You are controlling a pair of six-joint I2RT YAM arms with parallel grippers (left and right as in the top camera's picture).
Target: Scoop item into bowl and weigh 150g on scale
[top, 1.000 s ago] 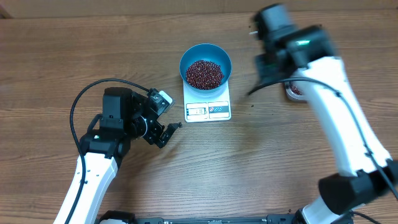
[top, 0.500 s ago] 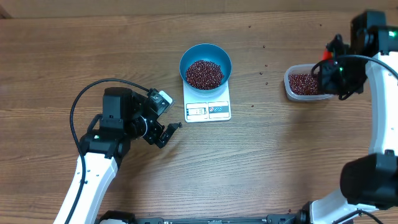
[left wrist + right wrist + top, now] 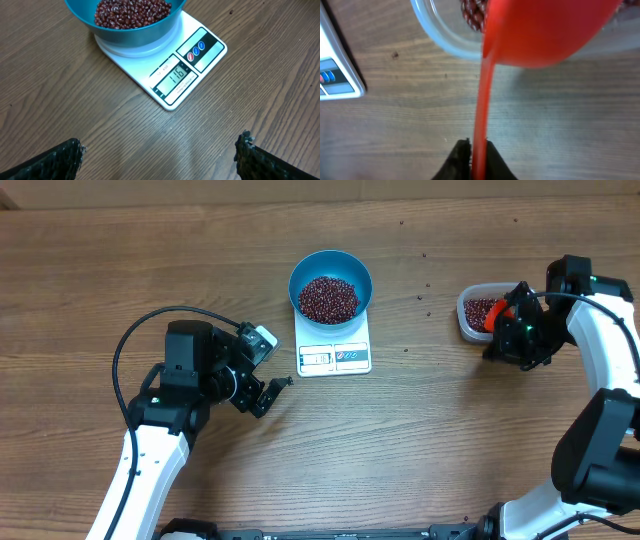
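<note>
My right pincer (image 3: 471,150) clamps the red scoop (image 3: 545,30) above the tub (image 3: 440,42); the scale (image 3: 200,50) reads short, so I'm refilling: next, I judge, dip for a modest load of beans (image 3: 472,12)

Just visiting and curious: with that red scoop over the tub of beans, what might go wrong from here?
The right fingers pinch only the thin handle of the red scoop, so it could twist and spill. Loose beans already dot the table; more may scatter on the way to the blue bowl. The scale shows 116, so a heaped scoop could overshoot.
</note>
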